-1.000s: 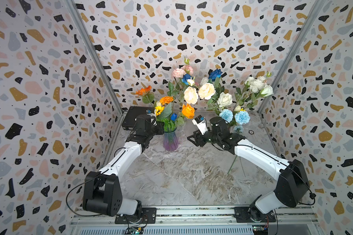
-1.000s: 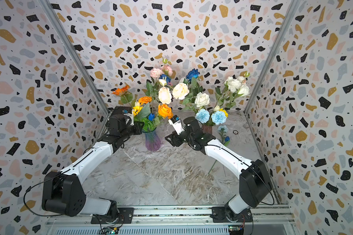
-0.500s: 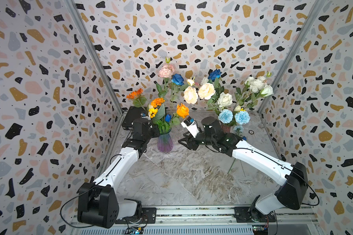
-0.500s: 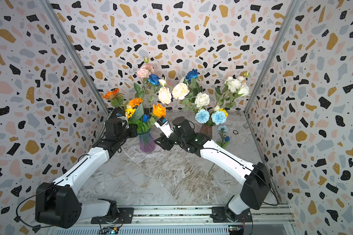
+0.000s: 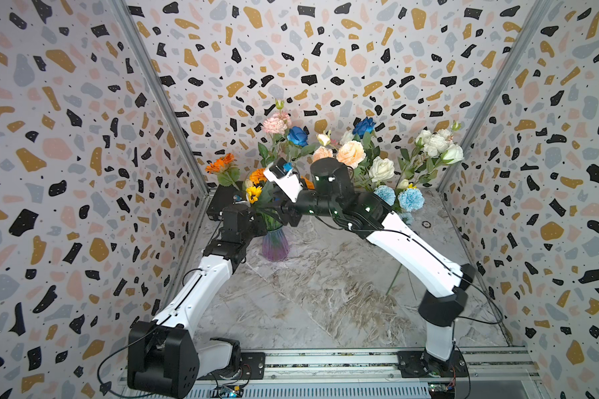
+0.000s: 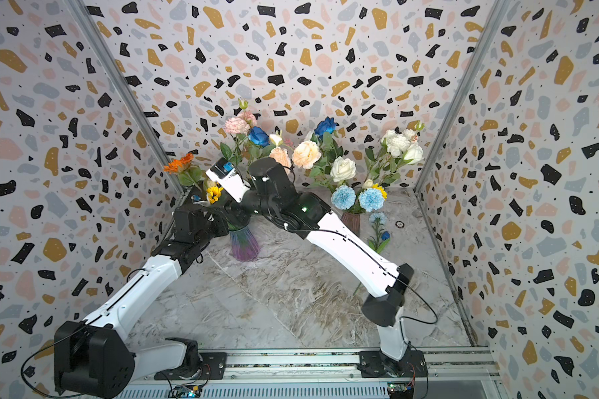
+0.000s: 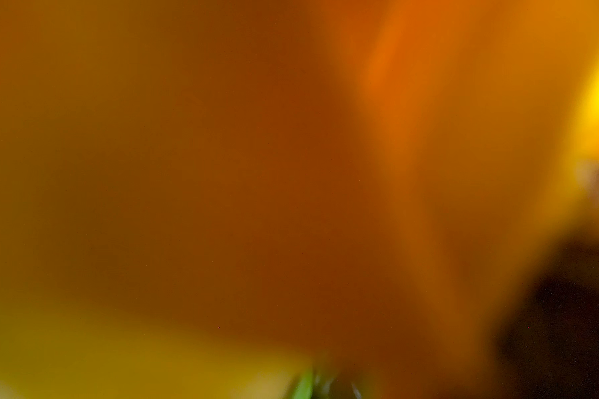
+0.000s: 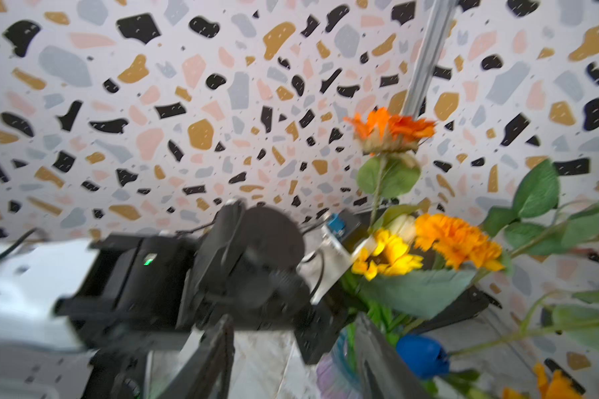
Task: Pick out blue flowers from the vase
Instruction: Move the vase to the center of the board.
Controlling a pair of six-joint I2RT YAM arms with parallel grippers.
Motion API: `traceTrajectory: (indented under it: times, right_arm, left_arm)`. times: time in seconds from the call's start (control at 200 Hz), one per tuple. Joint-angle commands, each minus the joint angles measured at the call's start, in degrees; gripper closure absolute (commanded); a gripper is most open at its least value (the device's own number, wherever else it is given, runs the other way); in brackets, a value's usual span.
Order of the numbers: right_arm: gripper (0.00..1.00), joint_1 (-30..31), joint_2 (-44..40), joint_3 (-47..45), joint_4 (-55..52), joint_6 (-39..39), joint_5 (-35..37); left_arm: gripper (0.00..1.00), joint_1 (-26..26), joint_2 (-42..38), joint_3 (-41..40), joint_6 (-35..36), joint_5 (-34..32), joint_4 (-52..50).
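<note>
The purple-tinted glass vase (image 5: 274, 245) (image 6: 243, 247) stands at the back left with orange and yellow blooms, a pink one and a deep blue flower (image 5: 297, 135) (image 6: 258, 135). Low in the bunch sits a small blue rose (image 8: 422, 355). My left gripper (image 5: 258, 221) (image 6: 218, 221) is at the vase's neck among the stems, its jaws hidden by leaves. Orange petals blur the whole left wrist view. My right gripper (image 8: 291, 366) (image 5: 287, 216) is open above the vase rim (image 8: 332, 373), nothing between its fingers.
A brown vase (image 6: 350, 222) at the back right holds cream and white roses, pale blue pom-poms (image 6: 357, 198) and a blue rose (image 6: 326, 126). Two blue flowers lie on the marble beside it. Terrazzo walls close in on three sides.
The vase with its bunch has slid left together with my left arm. My right arm has followed it leftward, jaws still open.
</note>
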Motion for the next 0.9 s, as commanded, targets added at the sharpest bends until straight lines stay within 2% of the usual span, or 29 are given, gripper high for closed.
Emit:
traceTrajectory:
  times: [0.0,0.065,0.245,0.41,0.681,0.836,0.896]
  right_arm:
    - [0.41,-0.97,11.23,18.00,-12.72,0.77,4.09]
    - [0.40,-1.98,13.76,19.91,-11.87,3.48,6.64]
    - [0.42,-4.11,8.69,3.06,-2.64,6.07,12.59]
    - [0.43,-4.47,8.85,3.66,-1.16,4.84,16.54]
    - [0.43,-6.18,10.99,3.33,5.79,7.28,13.34]
    - [0.43,-6.36,12.35,3.55,11.05,5.85,16.26]
    - [0.43,-7.06,12.82,3.53,13.15,6.24,14.94]
  left_arm:
    - [1.00,0.66,-1.71,-1.79,1.74,-5.28,-4.48]
    - [1.00,0.84,-2.28,-1.83,1.11,-6.79,-4.92]
    - [1.00,1.15,-3.73,-3.19,-1.19,-9.41,-4.86]
    - [1.00,1.18,-4.78,-4.65,-2.48,-9.90,-3.96]
    - [1.00,1.10,-5.26,-6.69,-3.27,-8.41,-2.61]
    - [1.00,1.13,-4.91,-6.88,-3.32,-7.61,-2.37]
    - [1.00,1.10,-4.75,-6.88,-3.32,-7.10,-2.30]
